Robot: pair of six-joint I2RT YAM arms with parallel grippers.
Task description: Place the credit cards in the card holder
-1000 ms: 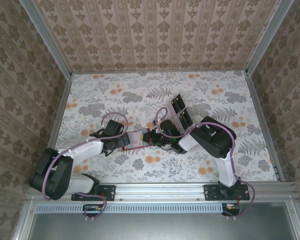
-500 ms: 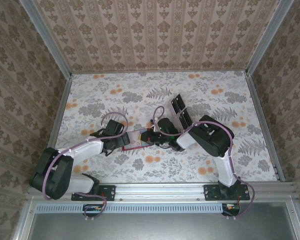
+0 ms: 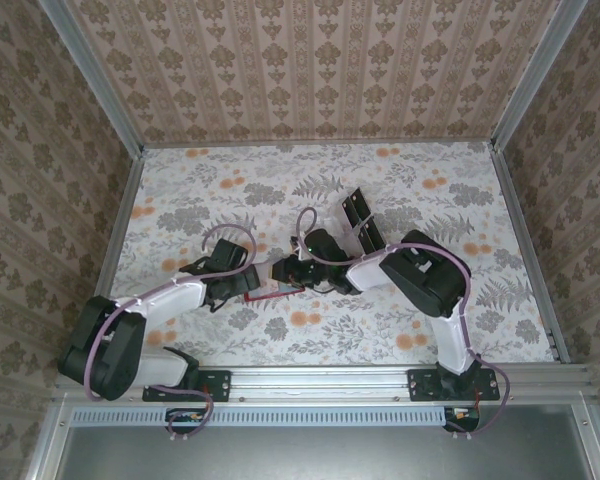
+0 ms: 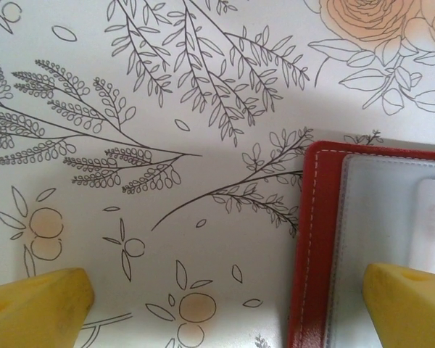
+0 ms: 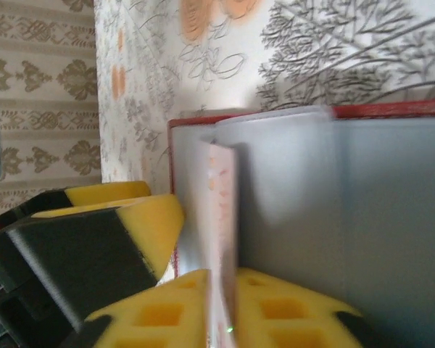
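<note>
**A:** From above, where is everything?

**B:** The small red leather-like folding card holder (image 3: 267, 292) lies open on the floral table (image 3: 180, 200). It sits between the left gripper (image 3: 242, 285) and the right gripper (image 3: 285, 272), both right at it.

**A:** Left wrist view?

**B:** The left gripper (image 4: 225, 308) stands wide apart. One yellow fingertip (image 4: 409, 304) is over the card holder (image 4: 312, 239), the other over bare table.

**A:** Right wrist?

**B:** A thin pinkish-white credit card (image 5: 222, 210) stands edge-on between the right gripper (image 5: 221, 308) pads, its far end seemingly at the pocket's mouth. Clamped or just loosened, I cannot tell.

**A:** Advice?

**B:** Line the card up with the slot and push straight. Let the left gripper pin the holder so it doesn't slide.
</note>
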